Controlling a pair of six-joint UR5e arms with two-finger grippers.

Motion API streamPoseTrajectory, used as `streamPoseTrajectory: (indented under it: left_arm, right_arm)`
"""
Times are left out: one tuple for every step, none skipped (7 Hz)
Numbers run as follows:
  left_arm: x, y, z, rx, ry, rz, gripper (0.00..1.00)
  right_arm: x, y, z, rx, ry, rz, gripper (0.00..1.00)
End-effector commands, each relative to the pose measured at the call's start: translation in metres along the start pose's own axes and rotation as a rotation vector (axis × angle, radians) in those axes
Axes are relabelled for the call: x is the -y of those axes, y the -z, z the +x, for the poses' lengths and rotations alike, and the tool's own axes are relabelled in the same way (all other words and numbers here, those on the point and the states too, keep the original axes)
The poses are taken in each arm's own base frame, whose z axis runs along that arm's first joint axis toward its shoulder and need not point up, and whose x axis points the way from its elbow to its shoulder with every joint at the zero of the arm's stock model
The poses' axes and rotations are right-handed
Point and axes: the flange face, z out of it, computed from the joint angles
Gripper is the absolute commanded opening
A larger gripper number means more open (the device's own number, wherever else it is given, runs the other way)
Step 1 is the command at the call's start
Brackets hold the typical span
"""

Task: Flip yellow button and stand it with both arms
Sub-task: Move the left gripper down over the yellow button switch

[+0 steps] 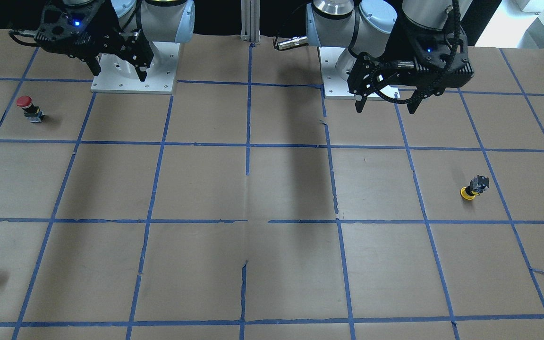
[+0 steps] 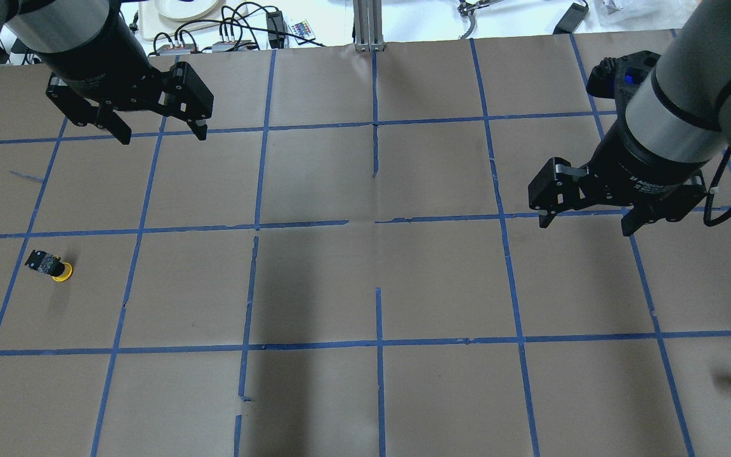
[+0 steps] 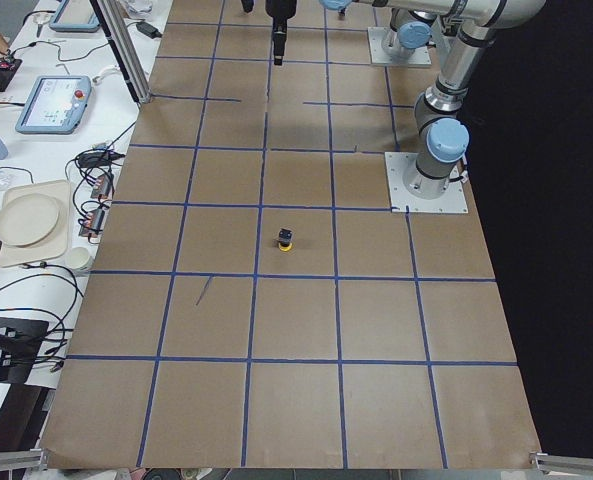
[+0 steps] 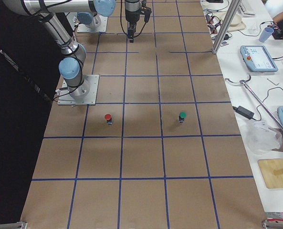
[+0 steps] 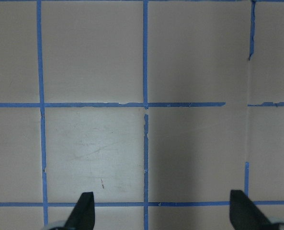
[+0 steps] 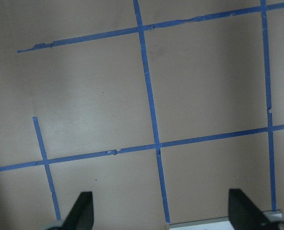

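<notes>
With the yellow button [image 2: 52,267] seemingly rested cap-down on the tabletop [image 2: 365,285], the left claw [image 2: 161,134] and right claw [image 2: 586,226] are held spread and raised, likely readied for flipping it.

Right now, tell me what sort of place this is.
Likely a robotics lab: a paper-covered table gridded in blue tape, left arm and right arm bolted onto it, a teach pendant alongside.

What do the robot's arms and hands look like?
The left arm and right arm are silver-grey tubes with light blue joint caps. The left gripper and right gripper are black, two-fingered, each with a blue light. A black cable loops under the left wrist; white lettering marks the right gripper.
</notes>
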Motion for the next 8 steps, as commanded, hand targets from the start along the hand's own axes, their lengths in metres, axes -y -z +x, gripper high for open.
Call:
streamPoseTrajectory:
  left_arm:
    - [-0.003, 0.003, -0.002, 0.035, -0.008, -0.008, 1.0]
    - [-0.008, 0.003, -0.002, 0.04, -0.014, -0.01, 1.0]
    - [-0.01, -0.002, -0.009, 0.039, -0.02, -0.023, 0.98]
    - [-0.008, -0.005, -0.03, 0.044, -0.068, -0.053, 0.98]
    - [-0.003, -0.014, -0.069, 0.032, -0.024, -0.086, 0.99]
    - [-0.004, -0.033, -0.113, 0.011, -0.071, -0.147, 0.99]
    - [-0.008, -0.049, -0.164, -0.016, -0.128, -0.174, 0.99]
    - [-0.007, -0.066, -0.214, -0.044, -0.104, -0.184, 0.99]
  right_arm:
    - [0.0, 0.0, 0.0, 0.0, -0.001, 0.0, 1.0]
    - [0.0, 0.0, 0.001, 0.0, -0.002, -0.003, 1.0]
    - [0.0, 0.0, 0.001, 0.0, -0.002, -0.002, 1.0]
    - [0.0, 0.0, 0.001, -0.003, 0.001, -0.003, 1.0]
    - [0.0, 0.0, 0.001, -0.003, -0.002, -0.003, 1.0]
    - [-0.001, 0.0, 0.001, -0.003, -0.001, -0.003, 1.0]
    - [-0.001, 0.0, 0.001, -0.005, -0.004, -0.001, 1.0]
    - [-0.002, 0.0, 0.001, -0.003, -0.002, -0.002, 1.0]
